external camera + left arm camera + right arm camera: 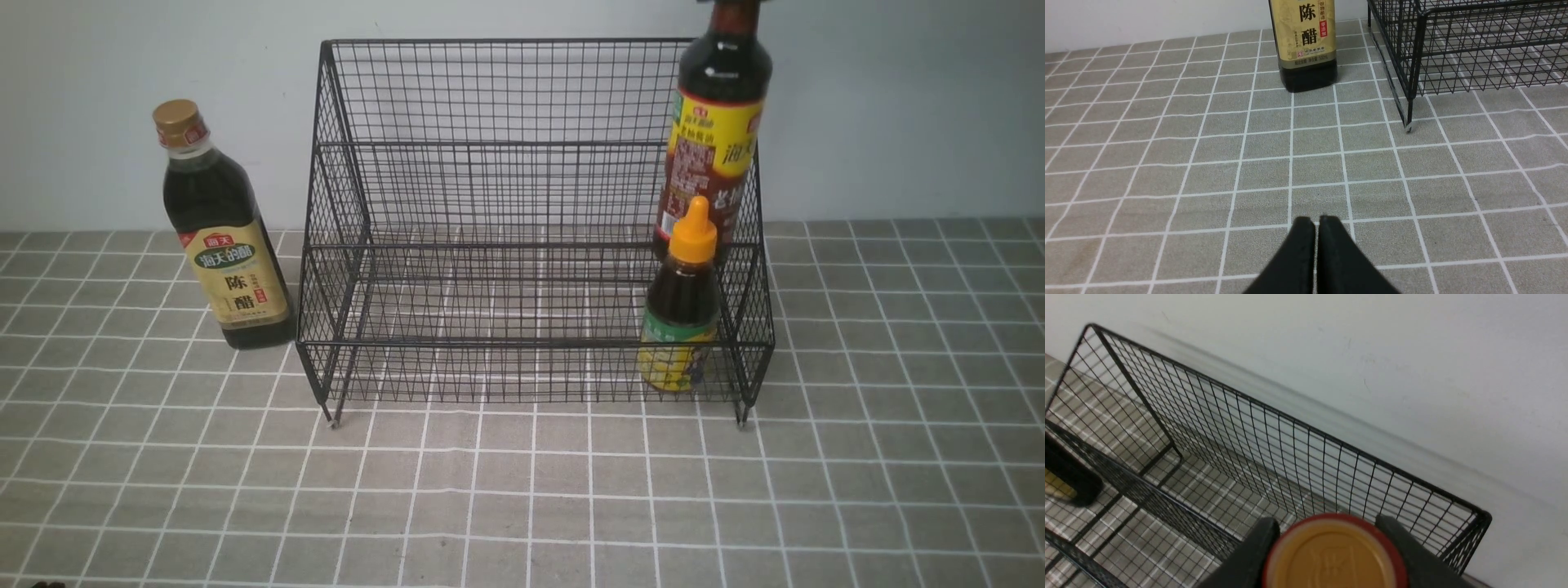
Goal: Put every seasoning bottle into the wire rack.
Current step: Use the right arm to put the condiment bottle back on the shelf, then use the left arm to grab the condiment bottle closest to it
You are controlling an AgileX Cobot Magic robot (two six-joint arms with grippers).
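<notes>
The black wire rack (490,147) stands at the back of the table. My right gripper (1327,522) is shut on the cap (1333,555) of the tall bottle with the yellow-red label (714,139). It holds that bottle upright inside the rack's right end, with its base still raised above the rack's floor. The short orange-nozzle bottle (682,310) stands in the lower tier just in front of it. The gold-capped bottle (220,237) stands on the table left of the rack, seen at the top of the left wrist view (1306,49). My left gripper (1316,220) is shut and empty, low over the cloth in front of it.
A grey checked cloth (522,490) covers the table, and a pale wall (898,106) runs close behind the rack. The rack's front left foot (1408,126) stands to the right of the gold-capped bottle.
</notes>
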